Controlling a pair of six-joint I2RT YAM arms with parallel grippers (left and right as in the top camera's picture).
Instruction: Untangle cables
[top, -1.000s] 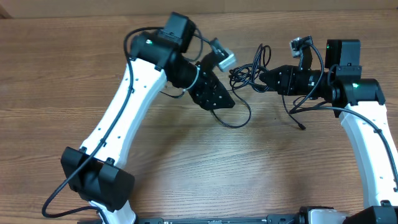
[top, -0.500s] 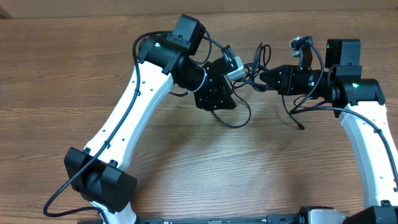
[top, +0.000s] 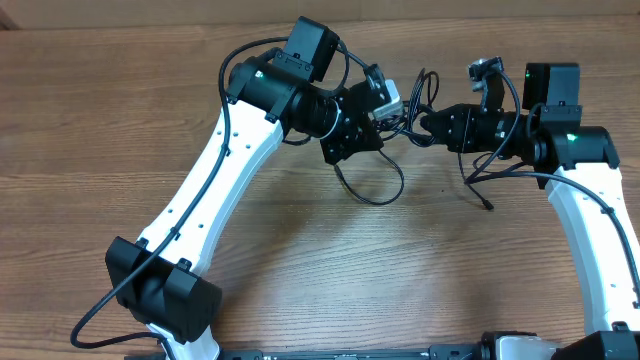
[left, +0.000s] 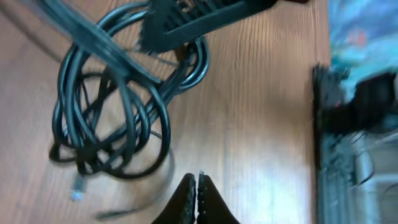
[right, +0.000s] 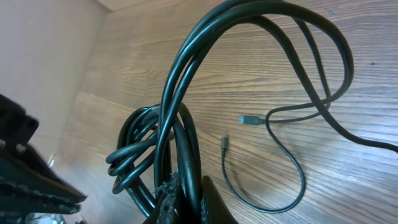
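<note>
The cables (top: 403, 108) form a black tangle at the back of the table, with one loop (top: 378, 190) trailing toward the front. My right gripper (top: 425, 127) is shut on several strands of the bundle (right: 180, 143), pinched between its jaws (right: 186, 200). A thin cord with small plug ends (right: 245, 118) hangs loose above the wood. My left gripper (top: 384, 122) sits just left of the tangle. Its fingers (left: 197, 186) are pressed together with nothing between them, and the coiled cables (left: 118, 106) lie ahead and to the left of them.
The wooden table (top: 320, 270) is otherwise bare. A loose cable end (top: 487, 205) hangs near the right arm (top: 590, 200). The left arm (top: 210, 180) stretches diagonally across the left half.
My left arm has swung right and toward the back, up to the tangle, and its jaws have closed from open to shut. The right arm and its grip have not moved.
</note>
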